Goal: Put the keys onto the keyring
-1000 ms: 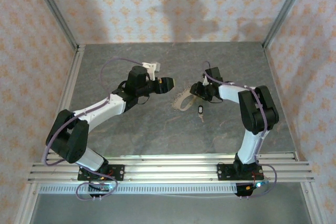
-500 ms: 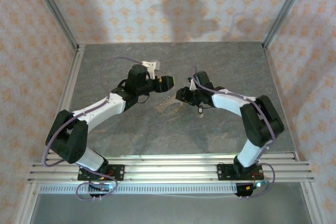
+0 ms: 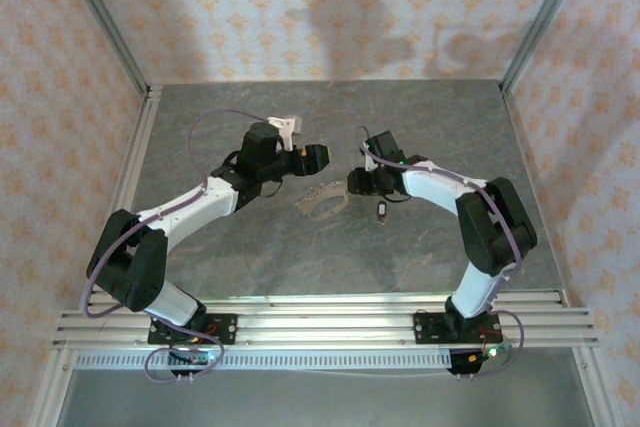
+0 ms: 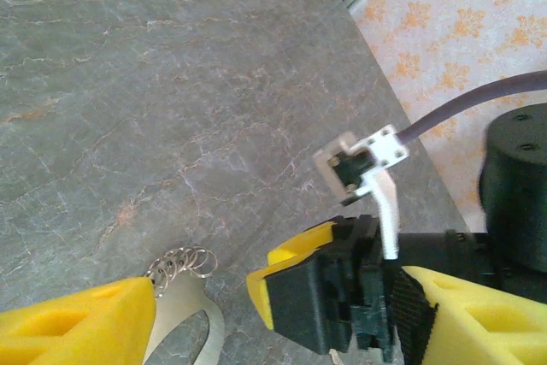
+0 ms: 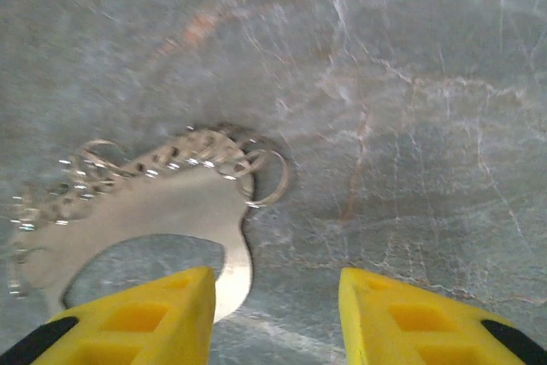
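While both arms reach inward over the grey stone-patterned table (image 3: 420,257), the left arm (image 3: 190,209) comes in from the left and the right arm (image 3: 450,185) bends in from the right, so their tips are near each other at the middle of the surface. The left gripper (image 3: 318,159) has its yellow fingers spread wide with nothing between the pads. The right gripper (image 3: 355,183) also has its jaws apart, with bare table in most of the gap.

The keyring (image 3: 322,203) lies flat on the table between the two grippers, a little nearer the bases than either tip. The key (image 3: 383,211), a tiny dark speck, lies on the table to the right of the keyring and apart from it, just on the near side of the right arm's wrist.

From above the keyring is a pale blur. The right wrist view resolves it into a flat silvery loop with small linked rings along its far edge. The loop's rim curves in just beside the tip of the finger at the left of that view, and I cannot tell if they touch. The left wrist view shows a cluster of those small rings just past its own left finger, and the right gripper beyond.
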Robot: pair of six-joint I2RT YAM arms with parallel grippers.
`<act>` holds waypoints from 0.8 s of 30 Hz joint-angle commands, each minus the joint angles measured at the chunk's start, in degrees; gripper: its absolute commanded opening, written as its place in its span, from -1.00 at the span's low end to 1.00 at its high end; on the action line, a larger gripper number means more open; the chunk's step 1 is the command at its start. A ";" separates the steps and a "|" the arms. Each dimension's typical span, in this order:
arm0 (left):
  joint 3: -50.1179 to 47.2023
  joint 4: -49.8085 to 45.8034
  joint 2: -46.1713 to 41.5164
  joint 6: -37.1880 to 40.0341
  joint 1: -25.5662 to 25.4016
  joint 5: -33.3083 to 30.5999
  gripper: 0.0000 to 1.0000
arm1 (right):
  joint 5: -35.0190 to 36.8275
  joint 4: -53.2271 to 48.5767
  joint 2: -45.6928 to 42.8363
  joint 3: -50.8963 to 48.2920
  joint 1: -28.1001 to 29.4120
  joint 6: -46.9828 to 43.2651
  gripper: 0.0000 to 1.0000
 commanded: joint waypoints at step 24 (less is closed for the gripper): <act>-7.74 -9.28 -5.86 -37.70 -0.01 -6.33 1.00 | -2.61 4.72 -3.03 -6.41 1.35 13.22 -0.16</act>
